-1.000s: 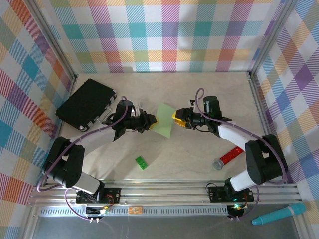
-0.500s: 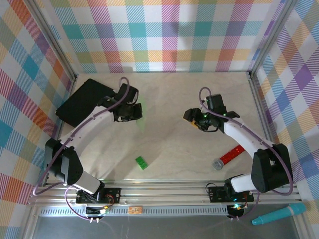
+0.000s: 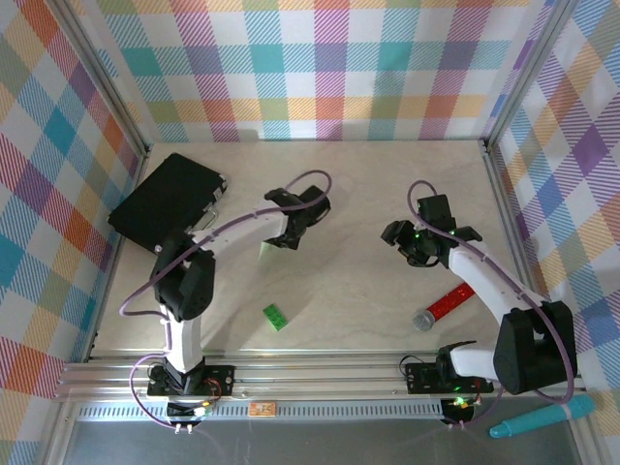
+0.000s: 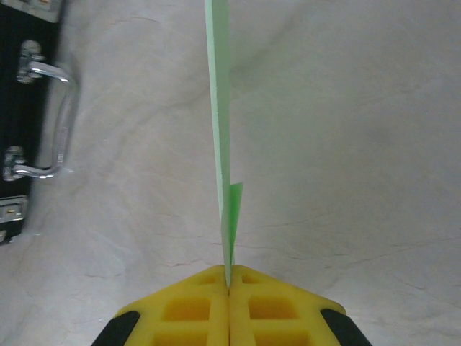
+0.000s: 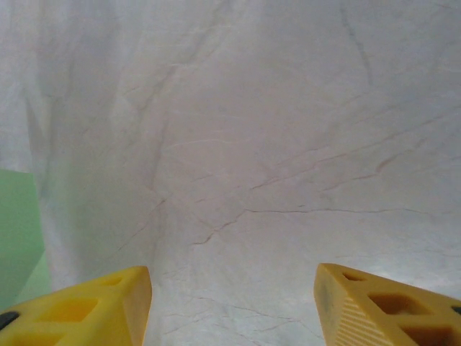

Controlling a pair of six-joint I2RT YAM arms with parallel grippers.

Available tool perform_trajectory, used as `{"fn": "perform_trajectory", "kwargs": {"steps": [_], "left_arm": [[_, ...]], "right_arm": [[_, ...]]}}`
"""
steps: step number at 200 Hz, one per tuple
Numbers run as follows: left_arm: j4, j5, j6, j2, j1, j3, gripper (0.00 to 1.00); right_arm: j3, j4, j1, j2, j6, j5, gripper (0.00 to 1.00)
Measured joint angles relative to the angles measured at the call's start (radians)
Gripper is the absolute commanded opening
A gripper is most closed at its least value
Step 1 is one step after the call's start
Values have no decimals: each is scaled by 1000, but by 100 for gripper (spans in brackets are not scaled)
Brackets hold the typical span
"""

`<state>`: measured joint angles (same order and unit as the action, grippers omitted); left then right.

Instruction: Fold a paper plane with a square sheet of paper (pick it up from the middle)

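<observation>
My left end effector (image 4: 228, 280) is clamped on the square sheet of paper (image 4: 218, 108). Its yellow pads (image 4: 187, 310) are pressed together, and the pale-green sheet runs away from the camera edge-on, so I see it as a thin line. A small darker flap sits beside the sheet close to the pads, and I cannot tell whether it is a folded layer. From above, the sheet is a faint green sliver just beside that end effector, over the tabletop (image 3: 368, 194) left of centre. It is to the right of the black case (image 3: 165, 199) and well apart from the small green brick (image 3: 275, 317). My right end effector (image 5: 230, 281) hangs over bare tabletop with its fingers (image 5: 86, 303) wide apart and nothing between them. I judge the paper to be nearly weightless, floppy and quick to crease or tear, and held by one margin it will droop and flutter. I would take it near the middle with a light pinch, move slowly, and bring the free end effector onto the far edge to steady it before any fold
</observation>
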<state>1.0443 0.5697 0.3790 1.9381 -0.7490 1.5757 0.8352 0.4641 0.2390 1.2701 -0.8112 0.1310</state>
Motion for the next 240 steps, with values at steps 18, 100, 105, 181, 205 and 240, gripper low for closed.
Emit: {"fn": "perform_trajectory", "kwargs": {"steps": [18, 100, 105, 181, 205, 240], "left_arm": [[-5, -18, 23, 67, -39, 27, 9], [-255, -458, 153, 96, -46, -20, 49], [-271, -482, 163, 80, -36, -37, 52], [-484, -666, 235, -310, 215, -355, 83], [-526, -680, 265, -386, 290, -478, 93], [-556, -697, 288, -447, 335, -576, 98]], "right_arm": [[-13, 16, -6, -21, -13, -20, 62], [-22, 45, -17, -54, -2, -11, 56], [-23, 44, -17, -52, 2, 1, 55], [104, -53, 263, 275, 16, 133, 24], [201, -105, 349, 390, 7, 167, 20], [325, -144, 394, 550, 7, 200, 16]]}}
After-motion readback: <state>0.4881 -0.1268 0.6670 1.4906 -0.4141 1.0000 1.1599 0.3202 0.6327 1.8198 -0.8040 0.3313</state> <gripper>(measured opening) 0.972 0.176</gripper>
